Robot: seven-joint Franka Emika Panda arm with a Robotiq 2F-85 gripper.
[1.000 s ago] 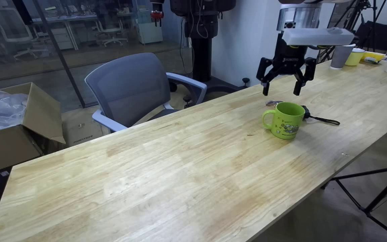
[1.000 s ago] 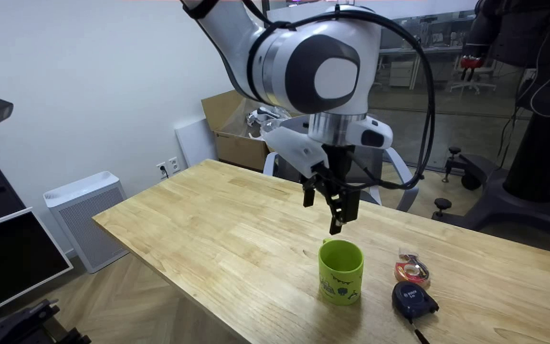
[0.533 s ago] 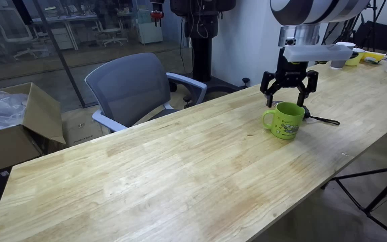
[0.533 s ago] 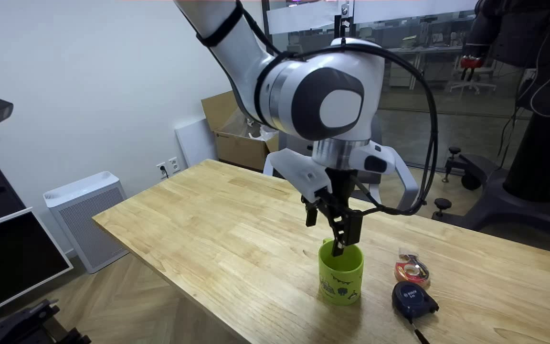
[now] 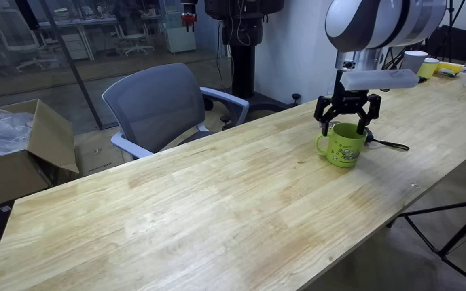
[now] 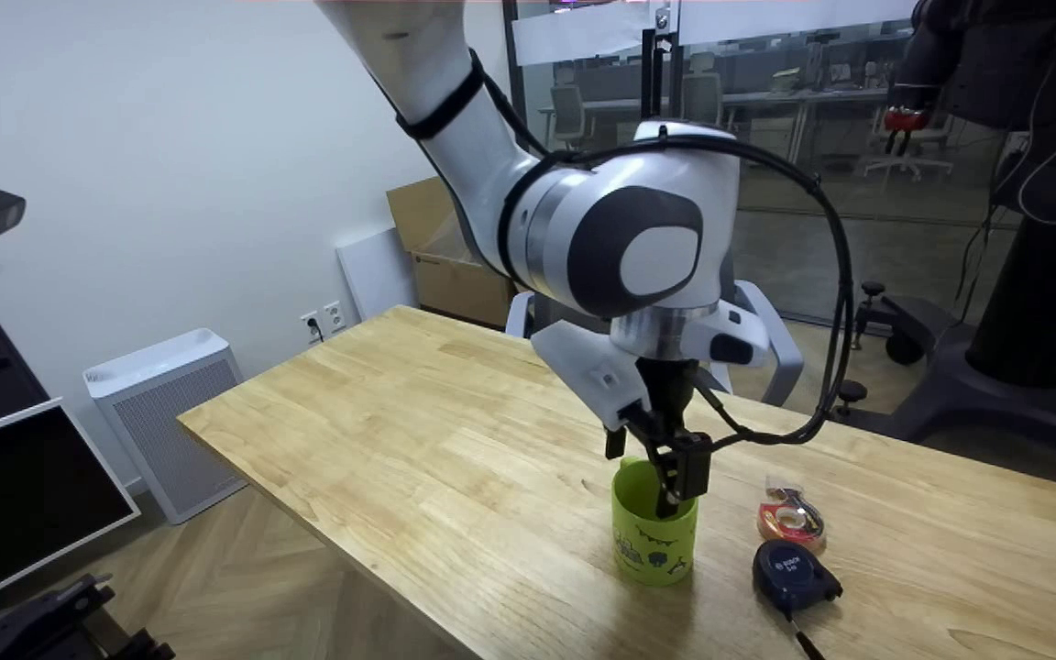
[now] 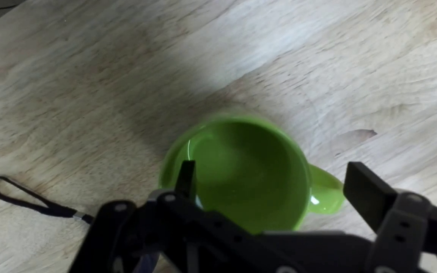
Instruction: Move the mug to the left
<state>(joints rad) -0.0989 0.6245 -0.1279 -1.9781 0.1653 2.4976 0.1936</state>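
Observation:
The lime-green mug stands upright on the table in both exterior views (image 5: 344, 151) (image 6: 654, 548), with dark print on its side. In the wrist view I look down into the mug (image 7: 249, 170), its handle (image 7: 326, 191) pointing right. My gripper is open at the mug's rim in the exterior views (image 5: 343, 132) (image 6: 641, 481). In the wrist view the gripper (image 7: 271, 170) has one finger over the mouth near the left rim and the other just beyond the handle. Nothing is held between the fingers. Whether the finger over the mouth touches the mug, I cannot tell.
A dark tape measure (image 6: 789, 579) and a tape dispenser (image 6: 791, 518) lie close beside the mug. The strap (image 7: 29, 199) shows in the wrist view. Cups (image 5: 413, 62) and a yellow bowl (image 5: 450, 68) stand at the far end. A chair (image 5: 156, 105) stands at the table edge.
My gripper has come down from above the mug to its rim, with one finger now at the mouth. The jaws stay open. The mug has not moved.

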